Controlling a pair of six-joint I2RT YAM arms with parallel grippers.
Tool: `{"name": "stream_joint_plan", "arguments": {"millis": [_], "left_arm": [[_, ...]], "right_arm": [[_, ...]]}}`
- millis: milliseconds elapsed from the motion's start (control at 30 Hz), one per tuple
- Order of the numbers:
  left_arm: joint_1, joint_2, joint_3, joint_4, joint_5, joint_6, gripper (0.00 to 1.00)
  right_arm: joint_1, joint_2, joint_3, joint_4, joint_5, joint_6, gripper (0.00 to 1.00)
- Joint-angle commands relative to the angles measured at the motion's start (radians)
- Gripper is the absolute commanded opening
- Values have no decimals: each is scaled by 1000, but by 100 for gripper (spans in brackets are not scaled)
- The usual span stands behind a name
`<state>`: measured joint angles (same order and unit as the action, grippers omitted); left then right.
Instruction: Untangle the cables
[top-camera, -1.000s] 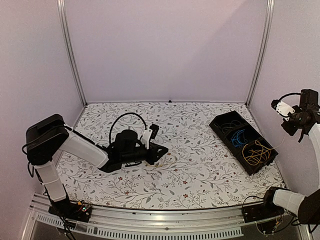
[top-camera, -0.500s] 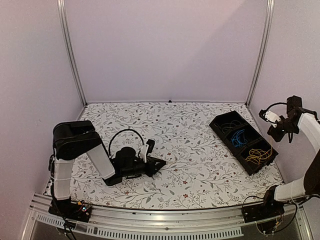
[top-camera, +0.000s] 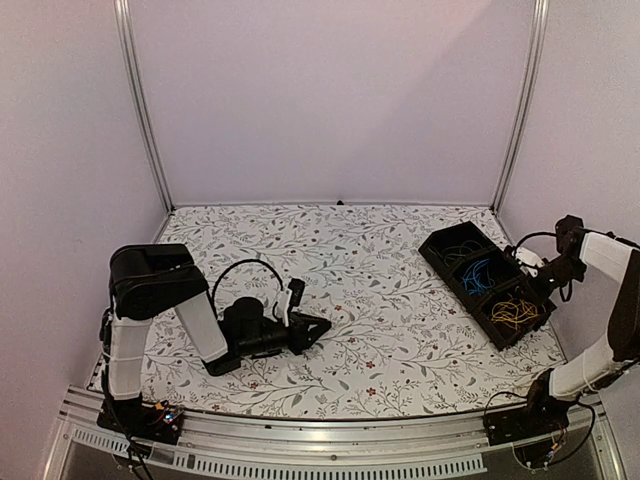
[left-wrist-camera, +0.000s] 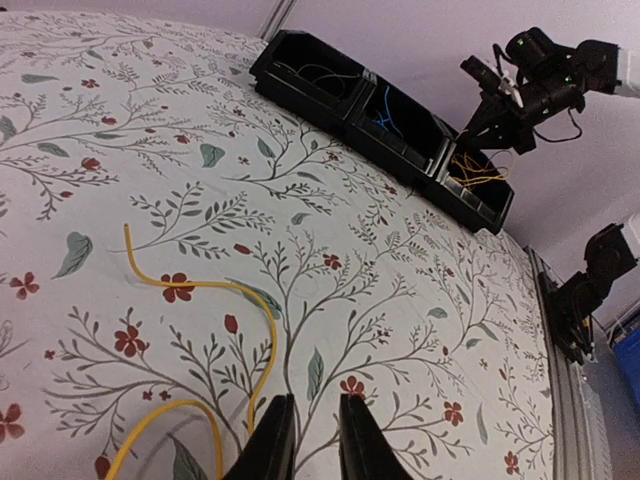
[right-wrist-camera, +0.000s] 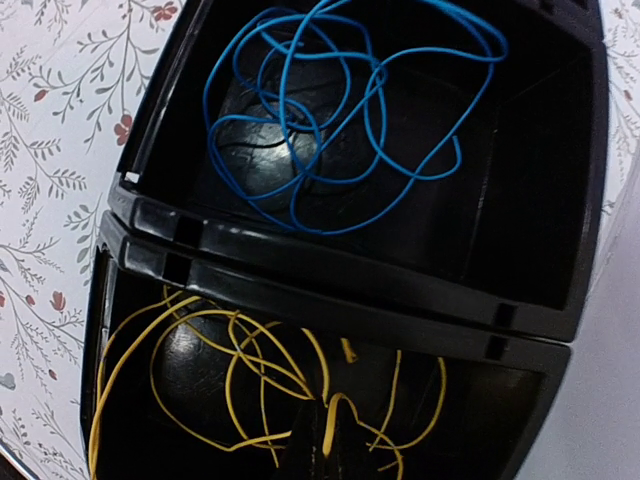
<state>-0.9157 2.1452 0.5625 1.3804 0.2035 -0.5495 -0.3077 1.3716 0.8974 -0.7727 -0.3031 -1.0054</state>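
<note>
One yellow cable (left-wrist-camera: 200, 285) lies loose in a curve on the floral cloth, just left of my left gripper (left-wrist-camera: 313, 400). That gripper (top-camera: 322, 326) sits low over the table with its jaws a narrow gap apart and only cloth between them. More yellow cables (right-wrist-camera: 200, 370) fill the near compartment of a black tray (top-camera: 497, 338). My right gripper (right-wrist-camera: 335, 450) reaches into it, shut on a yellow strand. In the top view the right gripper (top-camera: 537, 283) hovers at the tray's right rim, by the yellow cables (top-camera: 515, 314). Blue cables (right-wrist-camera: 340, 110) lie in the middle compartment.
The tray's far compartment (top-camera: 455, 248) holds a few more thin wires. The tray's divider (right-wrist-camera: 330, 280) runs across just ahead of my right fingers. The right wall stands close behind the right arm (left-wrist-camera: 545, 80). A thick black arm cable (top-camera: 245, 268) loops above the left wrist.
My right arm has come down from high at the right wall to the tray's near compartment. The left arm has folded back and its gripper has come down slightly toward the table.
</note>
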Motion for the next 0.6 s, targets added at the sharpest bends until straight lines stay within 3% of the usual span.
{"name": "stream_joint_plan", "arguments": {"millis": [0, 133, 267, 467, 567], "left_arm": [[-10, 15, -29, 133, 27, 20, 17], [-9, 11, -65, 215, 34, 25, 18], [-10, -58, -98, 211, 42, 47, 20], [-24, -338, -51, -222, -31, 122, 25], [-24, -469, 10, -504, -108, 144, 28]], "right_arm": [[17, 37, -53, 17, -31, 21, 0], [19, 44, -67, 47, -33, 47, 3], [19, 14, -27, -1, -7, 65, 24], [19, -144, 130, -137, 13, 65, 45], [22, -164, 221, -206, -6, 72, 49]]}}
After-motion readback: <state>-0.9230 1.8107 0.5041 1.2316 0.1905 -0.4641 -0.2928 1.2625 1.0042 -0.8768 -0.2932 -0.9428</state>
